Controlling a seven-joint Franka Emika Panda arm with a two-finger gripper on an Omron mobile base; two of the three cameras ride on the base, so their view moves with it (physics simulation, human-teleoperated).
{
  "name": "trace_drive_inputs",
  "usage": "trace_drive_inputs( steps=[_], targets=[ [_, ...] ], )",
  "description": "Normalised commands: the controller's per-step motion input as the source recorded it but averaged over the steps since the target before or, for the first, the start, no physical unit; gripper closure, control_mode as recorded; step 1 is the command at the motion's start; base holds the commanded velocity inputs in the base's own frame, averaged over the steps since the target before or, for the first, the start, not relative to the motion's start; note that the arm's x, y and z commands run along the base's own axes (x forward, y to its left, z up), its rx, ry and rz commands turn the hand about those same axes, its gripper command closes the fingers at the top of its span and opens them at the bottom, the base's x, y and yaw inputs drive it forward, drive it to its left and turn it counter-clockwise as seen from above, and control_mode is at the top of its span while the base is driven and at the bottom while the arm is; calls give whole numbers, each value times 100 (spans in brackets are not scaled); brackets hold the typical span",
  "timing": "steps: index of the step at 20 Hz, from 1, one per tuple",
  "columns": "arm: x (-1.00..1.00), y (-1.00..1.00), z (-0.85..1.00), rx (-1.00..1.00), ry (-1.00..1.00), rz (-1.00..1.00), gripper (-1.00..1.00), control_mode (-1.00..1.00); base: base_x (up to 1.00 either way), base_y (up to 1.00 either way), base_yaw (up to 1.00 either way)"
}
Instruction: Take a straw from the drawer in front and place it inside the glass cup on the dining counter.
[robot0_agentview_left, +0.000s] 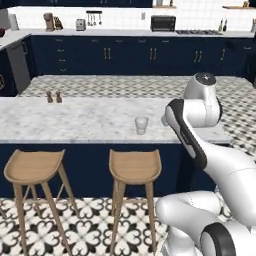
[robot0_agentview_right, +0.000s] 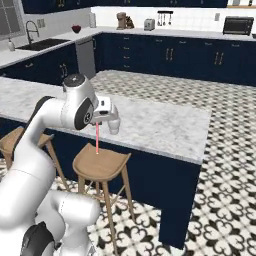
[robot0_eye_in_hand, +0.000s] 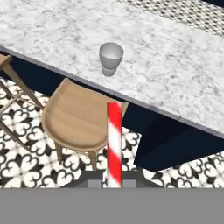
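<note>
I saw the tool (robot0_eye_in_hand: 113, 183) pinched tight on the thin red-and-white striped straw (robot0_eye_in_hand: 114, 144), which ran out from between its tips. The small clear greyish glass tumbler (robot0_eye_in_hand: 110, 58) stood apart from the straw, upright near the stool-side edge of the long white-grey marble counter (robot0_eye_in_hand: 183, 70). My right base view showed the straw (robot0_agentview_right: 96, 138) hanging upright off that edge, over a round wooden stool (robot0_agentview_right: 101, 165). My left base view gave me the tumbler (robot0_agentview_left: 141, 125) beside the arm, with the straw hidden.
</note>
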Motion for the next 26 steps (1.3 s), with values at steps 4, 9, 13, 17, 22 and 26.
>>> trace_drive_inputs(
  steps=[4, 9, 13, 17, 22, 26],
  targets=[
    [0, 0, 0, 0, 0, 0, 100, 100, 76, 75, -45],
    [0, 0, 0, 0, 0, 0, 100, 100, 98, 47, -25],
    [33, 0, 7, 3, 1, -7, 100, -100, 49, 8, -9],
    [14, -19, 35, 16, -7, -2, 100, -100, 0, 0, 0],
    [-2, -36, 27, 28, -33, 16, 100, -100, 0, 0, 0],
    [0, -11, 2, 33, -32, 27, 100, -100, 0, 0, 0]
  ],
)
